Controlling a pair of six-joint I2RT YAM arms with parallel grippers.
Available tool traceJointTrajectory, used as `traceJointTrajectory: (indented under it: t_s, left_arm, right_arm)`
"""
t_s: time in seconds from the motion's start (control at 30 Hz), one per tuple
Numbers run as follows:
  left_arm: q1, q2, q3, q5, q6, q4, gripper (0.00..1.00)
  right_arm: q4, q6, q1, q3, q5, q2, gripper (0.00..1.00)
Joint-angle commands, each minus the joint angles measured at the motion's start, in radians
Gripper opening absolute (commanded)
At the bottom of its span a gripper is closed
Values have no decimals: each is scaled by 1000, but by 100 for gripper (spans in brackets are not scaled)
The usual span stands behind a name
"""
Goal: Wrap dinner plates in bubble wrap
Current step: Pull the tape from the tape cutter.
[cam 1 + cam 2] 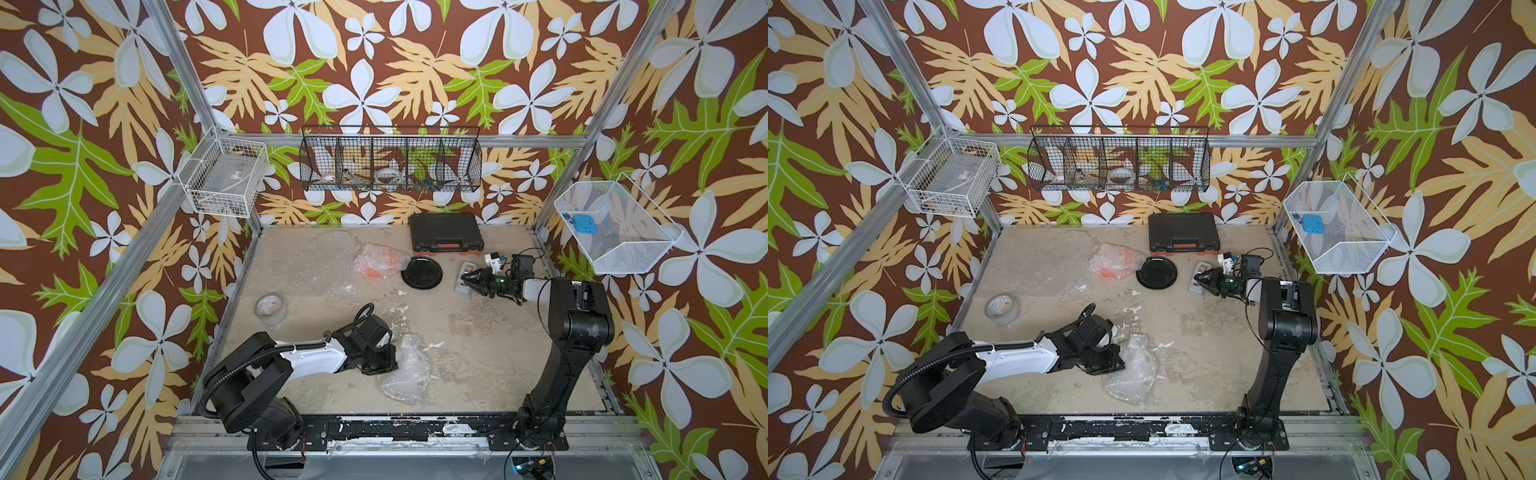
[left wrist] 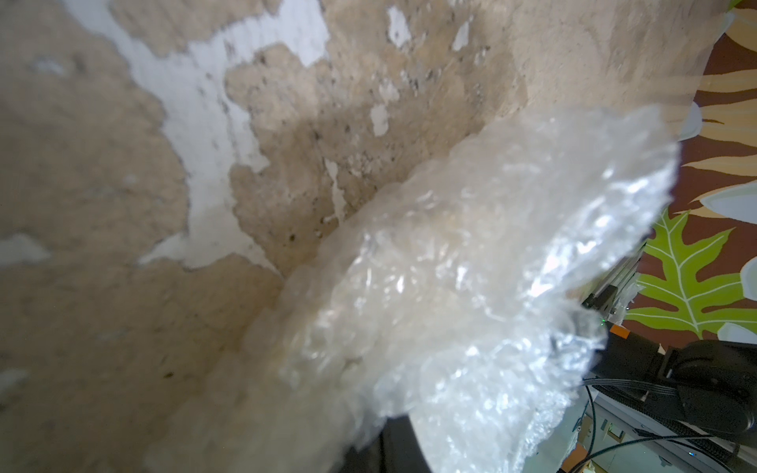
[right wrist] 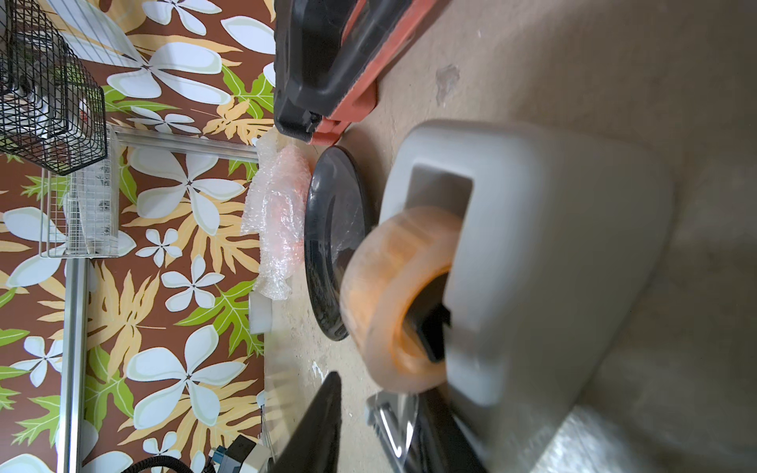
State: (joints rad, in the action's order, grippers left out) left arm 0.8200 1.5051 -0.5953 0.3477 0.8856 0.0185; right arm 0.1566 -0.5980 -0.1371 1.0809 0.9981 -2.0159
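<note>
The left claw (image 1: 392, 360) is seen closed at about 6 o'clock on the table (image 1: 478, 353). A crumpled bundle of bubble wrap (image 1: 409, 372) lies against its tips and spreads from there towards 4 o'clock of it. Whether a fold is pinched between the jaws cannot be told. The left wrist view is largely filled by the bundle, and what it encloses cannot be made out.

The right claw (image 1: 468, 277) is placed at about 2 o'clock on the table with its jaws apart. The cutter end of a grey tape dispenser (image 1: 460, 286) is seen between them, and a gap is visible beside one finger.

The black plate (image 1: 421, 271) is laid bare and flat at 9 o'clock of that claw, near it but apart. Just beside the plate, again at 9 o'clock, the orange plate (image 1: 371, 273) is found covered in bubble wrap. A flat sheet of bubble wrap (image 1: 299, 262) is spread at 11 o'clock on the table.
</note>
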Motion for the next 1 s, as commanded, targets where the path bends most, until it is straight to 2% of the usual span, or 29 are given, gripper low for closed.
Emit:
traceJointTrajectory:
  t_s: [0.0, 0.67, 0.97]
  left_arm:
    - [-1, 0, 2, -39, -4, 102, 6]
    - [-1, 1, 12, -32, 6, 87, 6]
    - [-1, -5, 15, -32, 7, 87, 6]
  right_arm:
    - [-46, -17, 5, -4, -18, -10, 29]
    - [-62, -11, 4, 7, -14, -10, 0]
    - [0, -83, 10, -28, 24, 84, 0]
